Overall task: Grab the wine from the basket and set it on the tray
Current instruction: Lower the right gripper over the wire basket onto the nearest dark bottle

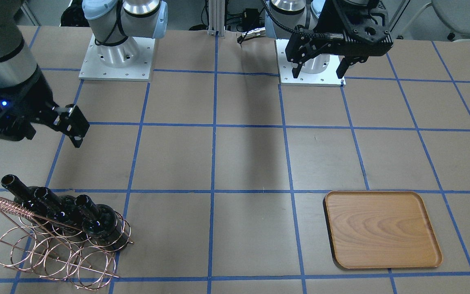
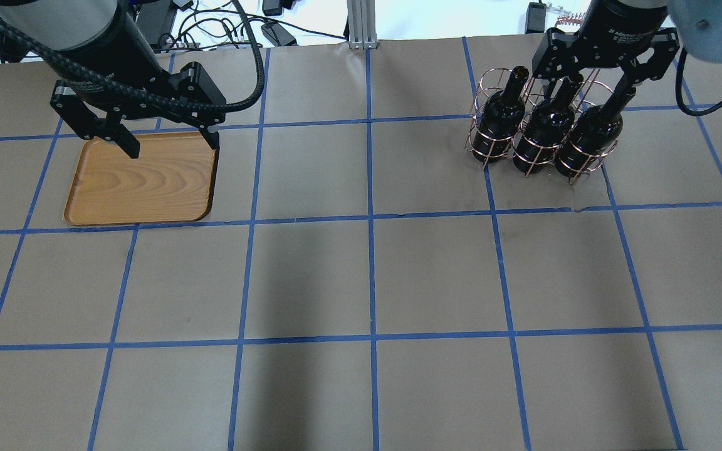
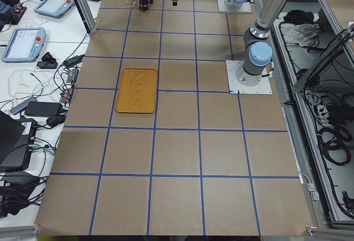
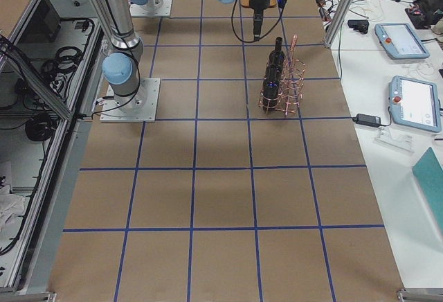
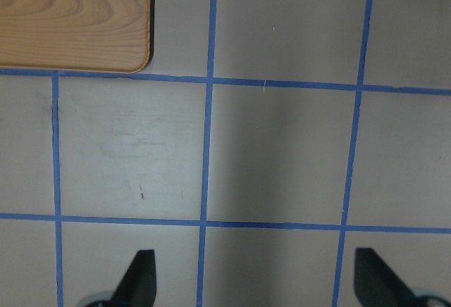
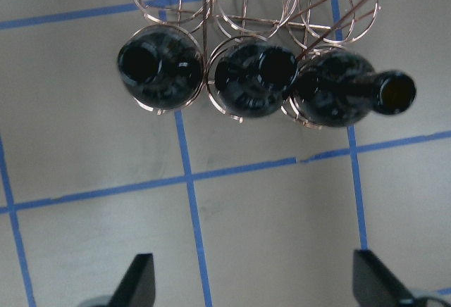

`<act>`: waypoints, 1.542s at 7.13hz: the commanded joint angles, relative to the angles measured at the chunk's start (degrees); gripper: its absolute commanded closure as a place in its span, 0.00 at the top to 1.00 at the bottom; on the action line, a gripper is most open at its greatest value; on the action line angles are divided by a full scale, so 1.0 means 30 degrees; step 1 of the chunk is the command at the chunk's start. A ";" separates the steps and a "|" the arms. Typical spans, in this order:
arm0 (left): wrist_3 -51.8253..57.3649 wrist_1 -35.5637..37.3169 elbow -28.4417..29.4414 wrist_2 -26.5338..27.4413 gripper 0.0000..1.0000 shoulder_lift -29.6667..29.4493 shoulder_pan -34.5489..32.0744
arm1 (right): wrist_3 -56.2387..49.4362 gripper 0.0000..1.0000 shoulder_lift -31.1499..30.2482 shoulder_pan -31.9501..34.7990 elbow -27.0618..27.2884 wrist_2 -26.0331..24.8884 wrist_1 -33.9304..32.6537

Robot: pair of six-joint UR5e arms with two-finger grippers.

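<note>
Three near-black wine bottles [image 2: 543, 131] stand side by side in the copper wire basket [image 1: 55, 257] at the far right of the table. In the right wrist view the bottles [image 6: 254, 82] show from above, with the basket's loops [image 6: 246, 4] behind them. My right gripper [image 6: 254, 286] is open and empty. It hangs high above the table on the robot's side of the bottles [image 2: 586, 81]. The wooden tray [image 2: 141, 181] lies flat at the far left. My left gripper [image 2: 172, 145] is open and empty, high above the table near the tray's corner [image 5: 106, 32].
The table [image 2: 367, 275] is brown paper with a grid of blue tape. The two arm bases [image 1: 116, 57] stand on the robot's side. An aluminium post [image 2: 358, 25] and cables are at the far edge. Tablets and cables lie on the side benches [image 3: 33, 42].
</note>
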 commanded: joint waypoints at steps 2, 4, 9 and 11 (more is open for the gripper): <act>-0.0004 -0.0026 0.0000 0.0029 1.00 0.0000 -0.0013 | -0.0050 0.99 0.2228 -0.0450 0.0000 0.0122 -0.2576; -0.0004 -0.0026 0.0000 0.0029 1.00 0.0000 0.0016 | -0.0107 0.88 0.2789 -0.0450 -0.0380 0.0412 -0.3225; 0.0025 -0.0026 0.0000 0.0029 1.00 0.0000 -0.0013 | -0.0254 0.83 0.3288 -0.0508 -0.0410 0.0473 -0.3315; 0.0026 0.0033 0.0000 0.0000 1.00 0.0000 -0.0013 | -0.0225 0.73 0.3289 -0.0742 -0.0352 0.0532 -0.3286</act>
